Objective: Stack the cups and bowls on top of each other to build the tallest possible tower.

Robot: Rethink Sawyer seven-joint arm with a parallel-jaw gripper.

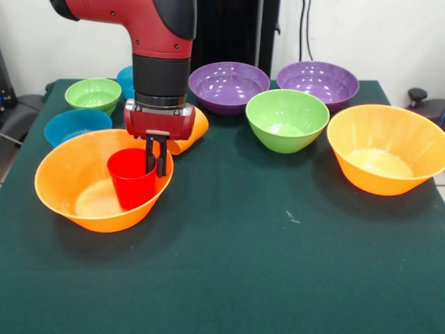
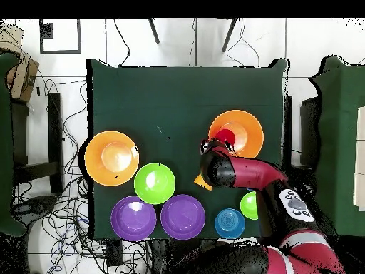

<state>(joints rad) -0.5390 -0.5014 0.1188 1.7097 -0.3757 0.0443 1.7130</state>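
Fingers (image 1: 156, 163) seemingly pinch the red cup's (image 1: 131, 179) rim, the cup upright inside the large orange bowl (image 1: 66, 174).

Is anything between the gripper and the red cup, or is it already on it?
Nothing visible stands between them. The gripper is at the red cup, fingers reaching over its rim, with the cup upright inside the large orange bowl.

lighting and picture condition

front view bright and even. light falls from above: soft shadows lie under each bowl on the table (image 1: 278, 264). white glare spots sit on the purple bowls (image 1: 229, 87) and the arm (image 1: 139, 14). focus is sharp across the cloth. overhead view is duller, with the floor and walls washed pale and the arm's base smeared at the bottom.
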